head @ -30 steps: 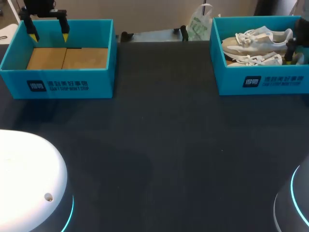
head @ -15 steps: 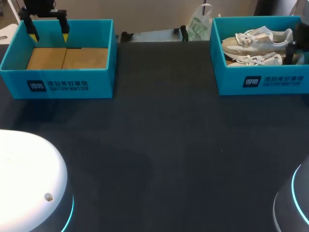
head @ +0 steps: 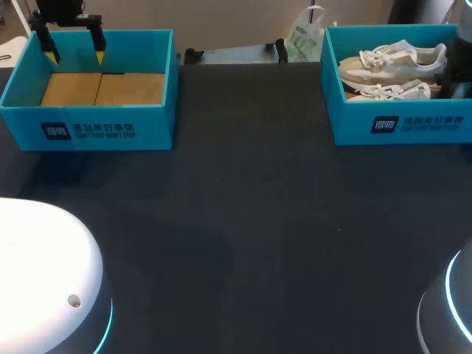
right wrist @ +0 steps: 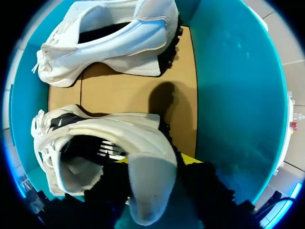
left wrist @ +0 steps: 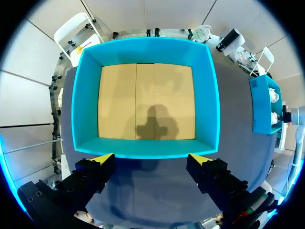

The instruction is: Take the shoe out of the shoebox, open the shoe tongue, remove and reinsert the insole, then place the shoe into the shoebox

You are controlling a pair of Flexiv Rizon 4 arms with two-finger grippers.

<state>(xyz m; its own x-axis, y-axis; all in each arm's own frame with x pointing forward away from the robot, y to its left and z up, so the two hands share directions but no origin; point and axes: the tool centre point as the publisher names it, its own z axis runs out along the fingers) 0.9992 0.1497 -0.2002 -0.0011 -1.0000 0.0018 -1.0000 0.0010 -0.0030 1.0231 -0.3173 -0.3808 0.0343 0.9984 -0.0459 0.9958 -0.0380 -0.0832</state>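
Two white sneakers lie in the teal shoebox (head: 402, 125) at the table's far right. In the right wrist view the nearer shoe (right wrist: 119, 133) has its heel between the fingers of my right gripper (right wrist: 155, 160), which press it from both sides. The other shoe (right wrist: 119, 38) lies beyond it on the box's cardboard floor. From the head view only a dark part of the right gripper (head: 451, 81) shows at the box's right end. My left gripper (head: 74, 53) hangs open over the back of a second, empty teal box (head: 88, 129), holding nothing.
A white and green plastic bag (head: 304, 37) sits at the table's back edge between the boxes. The dark table (head: 251, 221) stretches between them. My arms' white bases (head: 37, 273) stand at the near corners.
The dark part of the right gripper at the shoebox's right end has shifted slightly toward the right edge. The left arm and both boxes are as before.
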